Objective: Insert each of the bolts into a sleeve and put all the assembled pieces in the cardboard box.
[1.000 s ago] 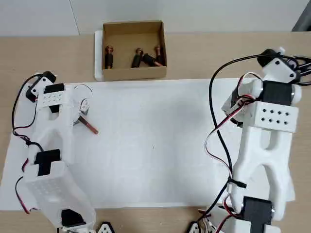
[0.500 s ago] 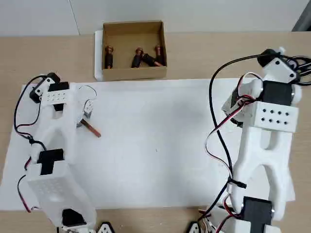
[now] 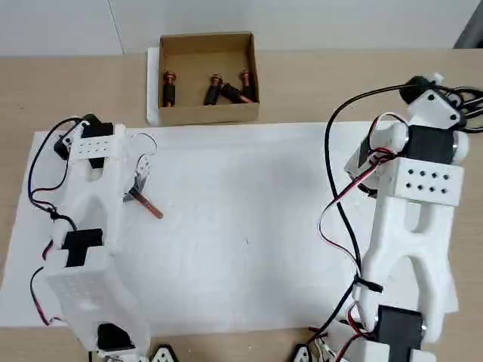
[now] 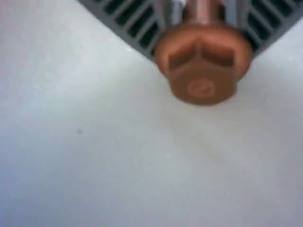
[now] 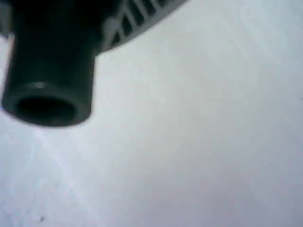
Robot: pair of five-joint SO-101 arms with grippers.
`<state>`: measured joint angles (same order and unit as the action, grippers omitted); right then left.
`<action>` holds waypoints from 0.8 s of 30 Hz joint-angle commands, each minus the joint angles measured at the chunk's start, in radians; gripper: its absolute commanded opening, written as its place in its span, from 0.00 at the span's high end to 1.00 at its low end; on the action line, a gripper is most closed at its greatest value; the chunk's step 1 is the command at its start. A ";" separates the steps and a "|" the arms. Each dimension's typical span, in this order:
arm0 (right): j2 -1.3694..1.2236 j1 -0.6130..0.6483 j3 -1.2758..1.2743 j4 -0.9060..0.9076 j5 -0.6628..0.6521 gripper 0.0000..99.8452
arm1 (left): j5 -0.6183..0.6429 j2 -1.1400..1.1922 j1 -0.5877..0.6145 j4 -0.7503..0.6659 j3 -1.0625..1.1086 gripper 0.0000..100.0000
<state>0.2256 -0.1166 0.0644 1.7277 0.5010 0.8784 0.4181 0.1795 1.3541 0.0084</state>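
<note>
My left gripper point(image 3: 139, 187) is shut on a copper bolt point(image 3: 146, 204) over the left part of the white sheet point(image 3: 249, 226). In the left wrist view the bolt's hex head point(image 4: 201, 66) points at the camera between ribbed pads point(image 4: 125, 21). My right gripper point(image 5: 52, 19) is shut on a black sleeve point(image 5: 49, 75), its open end facing the camera just above the sheet. In the high view this gripper sits tucked under the right arm point(image 3: 419, 181) at the sheet's right side. The cardboard box point(image 3: 205, 36) stands at the back and holds several assembled pieces point(image 3: 214, 89).
The white sheet covers most of the wooden table point(image 3: 75, 83). Wires point(image 3: 339, 196) loop beside the right arm. The box stands just past the sheet's far edge, left of centre. A wide stretch of sheet lies between the two arms.
My left arm has shifted right and slightly toward the front with the bolt in its gripper. The right arm has kept still.
</note>
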 commanded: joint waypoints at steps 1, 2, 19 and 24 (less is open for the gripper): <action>0.004 -0.007 0.006 0.008 -0.008 1.00 | 0.009 -0.008 -0.003 0.054 -0.048 0.99; 0.004 -0.007 0.006 0.008 -0.008 1.00 | 0.009 -0.008 -0.005 0.071 -0.071 0.99; 0.015 0.067 0.012 0.005 -0.008 1.00 | 0.006 -0.009 -0.094 0.397 -0.507 0.99; 0.076 0.194 0.057 0.008 -0.048 1.00 | -0.025 -0.028 -0.126 0.399 -0.595 0.99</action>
<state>0.2317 0.0261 0.0660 1.7277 0.4841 0.8800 0.4242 0.0736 1.7315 -0.5040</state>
